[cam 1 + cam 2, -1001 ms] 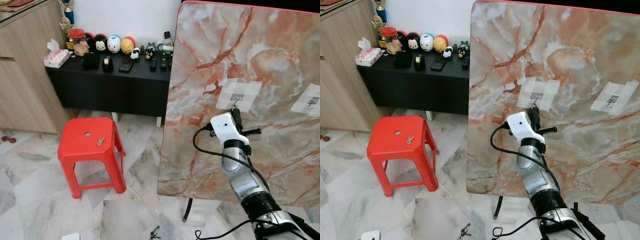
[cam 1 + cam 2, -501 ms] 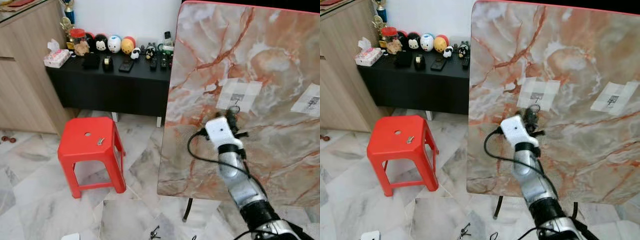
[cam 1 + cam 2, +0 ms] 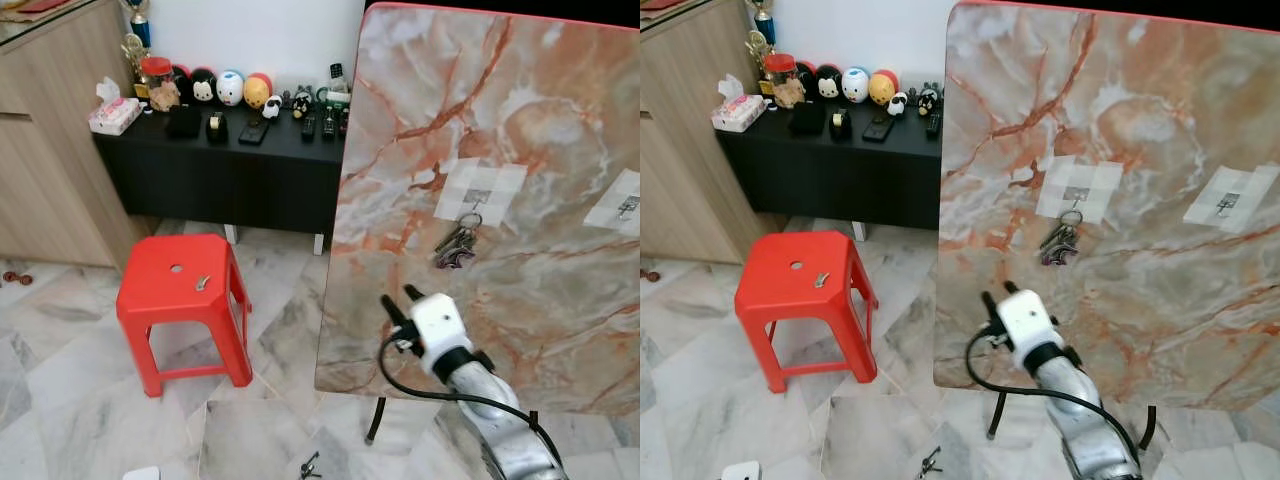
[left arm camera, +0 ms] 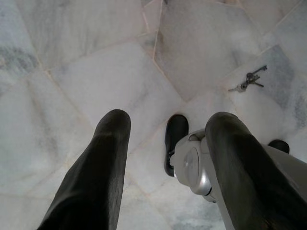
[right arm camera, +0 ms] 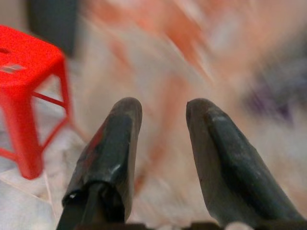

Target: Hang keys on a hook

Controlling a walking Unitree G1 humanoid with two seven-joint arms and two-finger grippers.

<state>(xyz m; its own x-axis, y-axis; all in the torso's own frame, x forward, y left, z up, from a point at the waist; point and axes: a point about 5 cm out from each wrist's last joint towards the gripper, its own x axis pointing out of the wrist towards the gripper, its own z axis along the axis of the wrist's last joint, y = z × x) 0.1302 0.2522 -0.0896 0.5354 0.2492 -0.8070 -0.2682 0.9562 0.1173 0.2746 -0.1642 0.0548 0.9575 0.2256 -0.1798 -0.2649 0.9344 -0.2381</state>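
So the right gripper (image 3: 397, 304) sits just below the keys (image 3: 456, 244), black fingers apart and empty, which reads to me like the hanging's done. That metal bunch dangles by its ring from the hook (image 3: 477, 198) on a taped patch of the upright marble-look tabletop (image 3: 560, 120). Left gripper (image 4: 165, 158) hangs open over the floor.

I am seeing open air at frame centre between the right gripper (image 3: 397, 298) and the marble panel (image 3: 520, 130). The keys (image 3: 456, 243) are hanging on the panel in the centre-right, above the gripper and apart from it. The red stool (image 3: 180, 290) is occupying the lower left, with bare floor (image 3: 270, 420) between it and the panel.
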